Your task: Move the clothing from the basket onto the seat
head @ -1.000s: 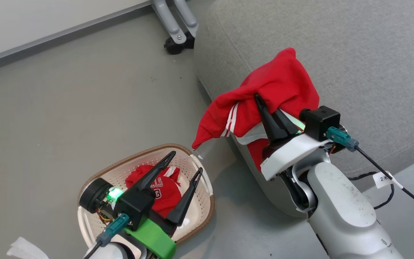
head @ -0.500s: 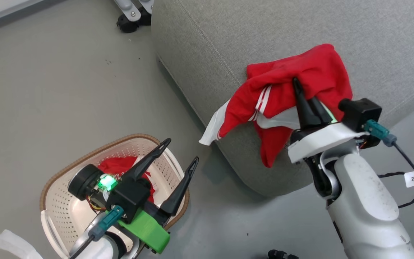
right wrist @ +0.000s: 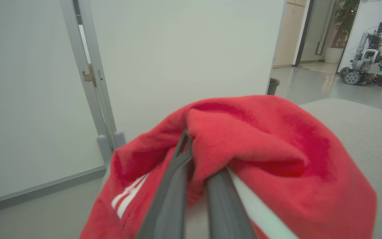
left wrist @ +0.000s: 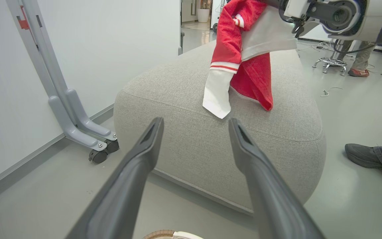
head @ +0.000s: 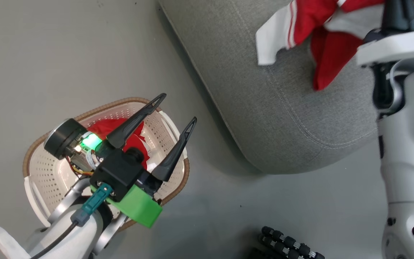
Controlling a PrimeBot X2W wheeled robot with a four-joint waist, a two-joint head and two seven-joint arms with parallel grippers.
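Observation:
My right gripper [right wrist: 197, 156] is shut on the red shorts [right wrist: 260, 139] with white-striped trim. It holds them above the light-grey seat [head: 282, 108], and their loose ends hang down onto the cushion top [left wrist: 254, 73]. The right gripper [head: 399, 10] sits at the top right edge of the head view. My left gripper [head: 176, 108] stands open and empty over the cream perforated basket [head: 31, 158]. A second red garment [head: 102, 126] lies in the basket, its print hidden behind the gripper. The left gripper [left wrist: 196, 124] points toward the seat [left wrist: 211, 149].
The basket stands on the grey floor left of the seat's rounded corner. A grey stand on casters [left wrist: 78, 119] rises by the white wall. A person's shoe [left wrist: 360, 154] rests beside the seat. A black ribbed wheel [head: 286, 244] lies near the bottom edge.
The head camera has swung, shifting the whole picture. The right gripper has carried the shorts from the seat's edge further over the cushion. The left gripper stays open over the basket.

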